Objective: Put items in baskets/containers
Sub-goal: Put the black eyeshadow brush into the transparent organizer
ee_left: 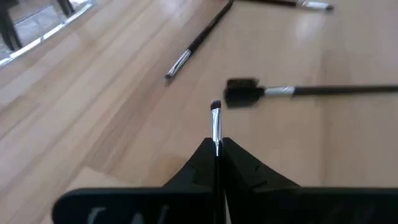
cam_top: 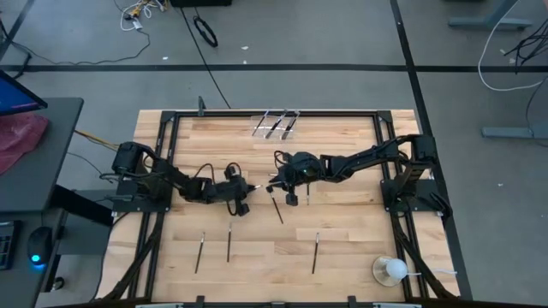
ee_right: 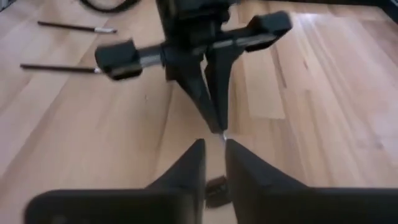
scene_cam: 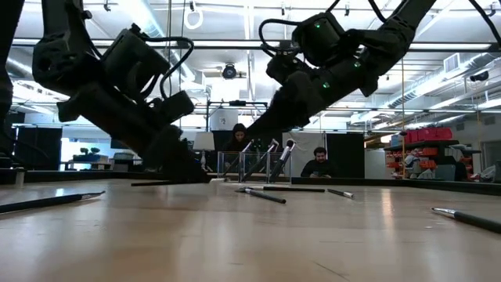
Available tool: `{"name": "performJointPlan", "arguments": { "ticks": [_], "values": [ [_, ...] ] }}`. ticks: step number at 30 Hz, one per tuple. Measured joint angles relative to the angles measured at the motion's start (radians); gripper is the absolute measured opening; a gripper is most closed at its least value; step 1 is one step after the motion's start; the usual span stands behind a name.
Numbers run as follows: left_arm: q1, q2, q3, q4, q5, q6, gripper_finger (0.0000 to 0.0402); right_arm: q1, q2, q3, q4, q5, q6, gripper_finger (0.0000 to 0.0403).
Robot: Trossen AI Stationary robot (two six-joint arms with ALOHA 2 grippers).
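Note:
My left gripper is left of the table's middle, shut on a thin brush with a silver ferrule and small dark tip. My right gripper faces it from the right, slightly open. Its fingers are higher than that brush's tip and to the right of it; I see no touch. The clear holder stands at the far edge with three brushes leaning in it. Loose brushes lie flat on the wood. My left gripper pinches the brush between its two fingers just behind the silver ferrule. The brush lies along the fingers, and its ferrule and dark tip stick out ahead of the fingertips. The fingers hide the handle behind them.
A flat-headed brush lies just beyond the held tip, with another thin brush farther off. Three more brushes lie toward the front edge. A white ball on a clear base sits at the near right corner. A black frame borders the table.

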Motion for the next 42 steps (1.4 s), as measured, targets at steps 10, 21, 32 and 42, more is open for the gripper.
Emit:
{"name": "performJointPlan", "arguments": {
  "ticks": [10,21,32,42],
  "values": [
    [0.0,-0.093,0.003,0.24,0.067,-0.093,0.0014,-0.004,0.001,-0.215,0.335,0.008,-0.002,0.0166],
    [0.0,-0.111,0.005,0.414,0.225,-0.091,0.0015,0.032,0.012,-0.252,0.736,-0.079,0.024,0.0163],
    [-0.001,-0.111,0.005,0.419,0.226,-0.091,0.0018,0.035,0.012,-0.251,0.747,-0.098,0.021,0.0117],
    [-0.002,-0.112,0.006,0.417,0.232,-0.092,0.0019,0.035,0.012,-0.223,0.712,-0.146,0.008,0.0037]
  ]
}}
